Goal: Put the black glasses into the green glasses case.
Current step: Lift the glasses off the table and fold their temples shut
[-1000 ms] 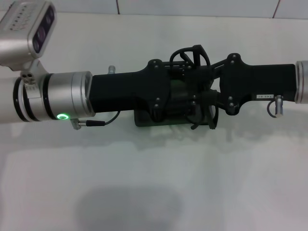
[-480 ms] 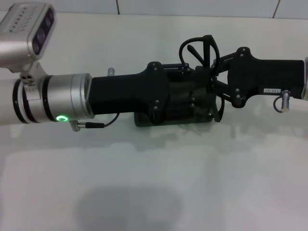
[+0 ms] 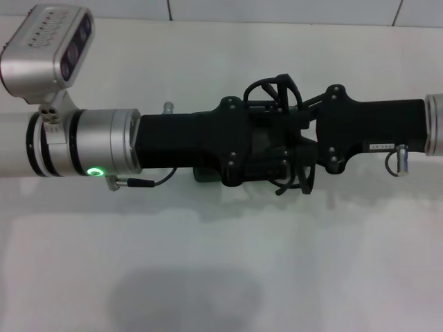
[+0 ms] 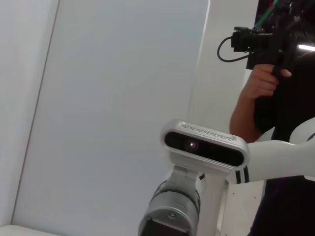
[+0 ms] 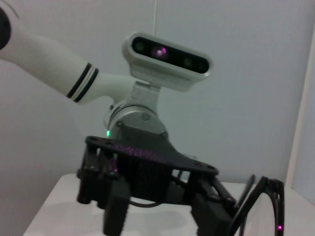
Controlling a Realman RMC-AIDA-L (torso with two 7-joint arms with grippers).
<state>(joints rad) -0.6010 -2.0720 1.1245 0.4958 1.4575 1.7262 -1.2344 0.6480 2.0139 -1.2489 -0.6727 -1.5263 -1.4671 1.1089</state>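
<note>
In the head view my two arms meet at the table's middle. My left gripper (image 3: 266, 149) reaches in from the left and lies over the green glasses case (image 3: 205, 173), of which only a dark green corner shows below it. My right gripper (image 3: 292, 146) comes from the right, shut on the black glasses (image 3: 273, 88). Their rounded rims stick up behind the grippers and a temple arm hangs down in front. The right wrist view shows the glasses (image 5: 268, 201) at the edge, beside the left gripper (image 5: 162, 219).
The white table (image 3: 221, 263) runs to a tiled wall at the back. The left wrist view shows the right arm's wrist camera (image 4: 204, 145) and a person (image 4: 261, 83) holding a camera behind the table.
My right gripper had shifted slightly right and toward the wall with the glasses; now it has come slightly back, still beside the left gripper. The left arm has shifted slightly right.
</note>
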